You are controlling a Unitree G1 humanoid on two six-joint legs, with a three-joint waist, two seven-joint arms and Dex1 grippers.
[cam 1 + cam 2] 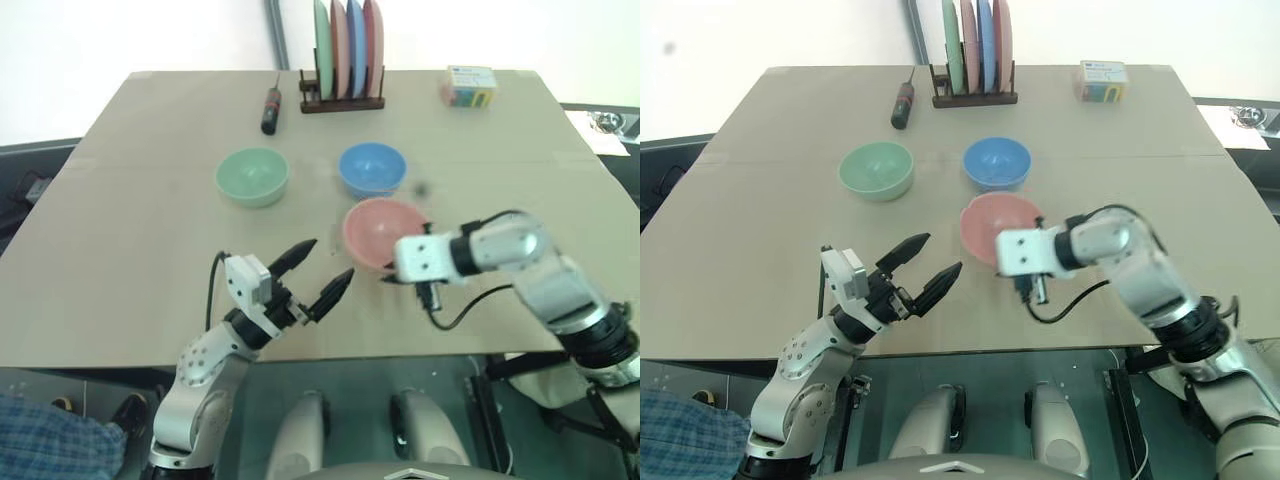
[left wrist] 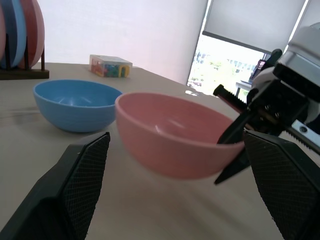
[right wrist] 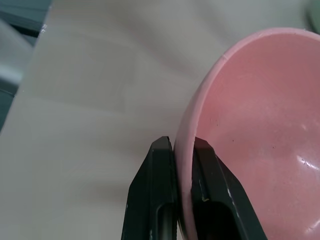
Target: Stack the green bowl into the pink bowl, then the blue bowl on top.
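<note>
While the left tool (image 1: 312,272) hangs nearest us with its fingers spread wide and nothing between them, the right tool (image 3: 182,165) is pinching the rim of the pink bowl (image 1: 380,230), one finger inside, one outside. That bowl looks tilted and lifted off the table (image 1: 120,250), near the front edge, right in the middle of things.

Just beyond it sits the blue bowl (image 1: 371,168), upright, close by but apart. The green bowl (image 1: 252,176) rests to the left of the blue, well clear.

Here's the worry: a rim pinch on smooth plastic is thin purchase, so the pink bowl could swing or slip free, and so close to the blue one it could knock it aside.

Further back, a dark-handled screwdriver (image 1: 270,110), a wooden rack of upright plates (image 1: 345,60) and a small box (image 1: 470,85). The table is plain tan board, matte, seamed across; behind it a pale wall, and the left wrist view catches a bright window with a blind (image 2: 250,25).
</note>
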